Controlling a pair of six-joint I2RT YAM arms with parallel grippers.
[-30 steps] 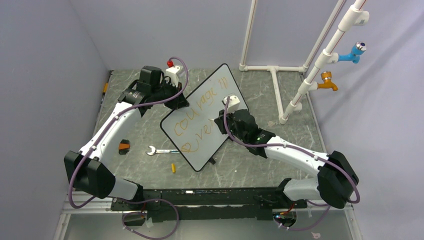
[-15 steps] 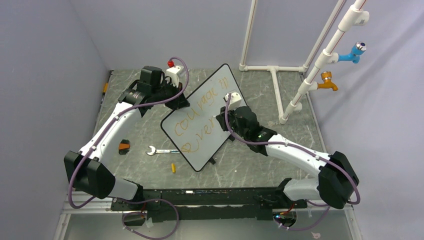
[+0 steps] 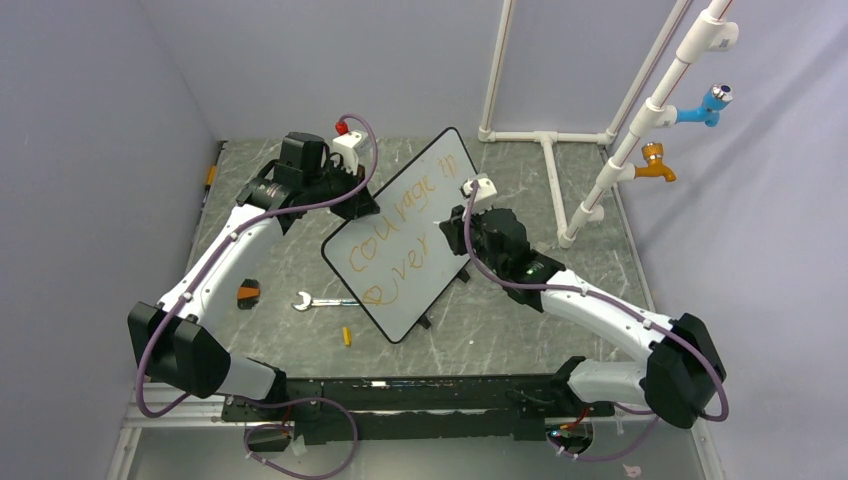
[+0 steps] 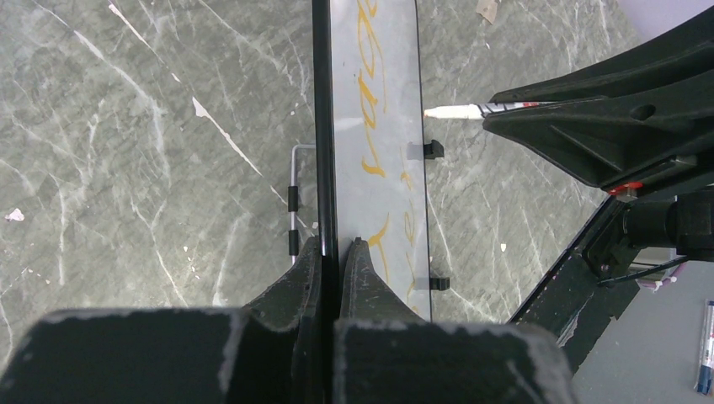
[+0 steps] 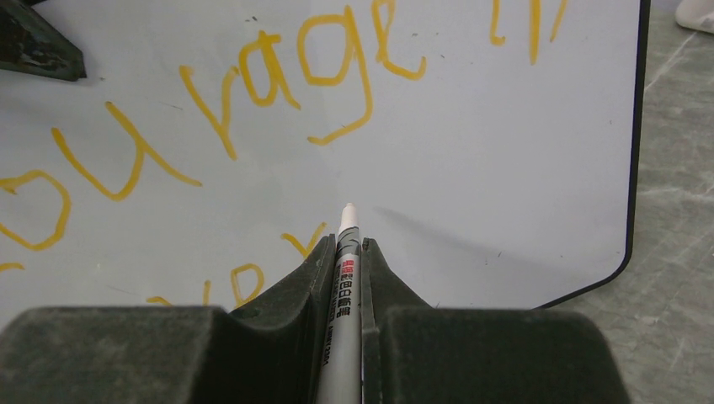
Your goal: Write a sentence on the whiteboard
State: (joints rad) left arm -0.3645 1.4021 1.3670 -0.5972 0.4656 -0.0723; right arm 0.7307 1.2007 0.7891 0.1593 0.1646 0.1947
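1. My right tool (image 5: 346, 248) is pressed together on a marker (image 5: 344, 295), pinching the barrel between both fingers. The marker's long axis runs straight out ahead of the tool, white tip leading.

2. Directly ahead of the tip stands the whiteboard (image 5: 505, 143), propped on edge on the surface (image 5: 674, 252) with its face towards the tool. The tip hangs a little off the face. A shadow falls just right of it.

3. The sentence (image 5: 269, 76) runs left to right across the face in two orange rows. The upper row lies above the tip. The lower row ends just left of the tip, beside the tool's left finger. To the right of the tool the face is bare as far as the black rim.

4. Judgement: the next stroke belongs in the lower row. That calls for a short travel to the right along the row, with the marker square to the face. Only the right arm is placed to write.

5. Farthest off, my left tool (image 4: 334, 246) pinches the rim of the whiteboard, one finger on each side, and holds it up. Judgement: if that grip slips, marker pressure would tip the whiteboard away.
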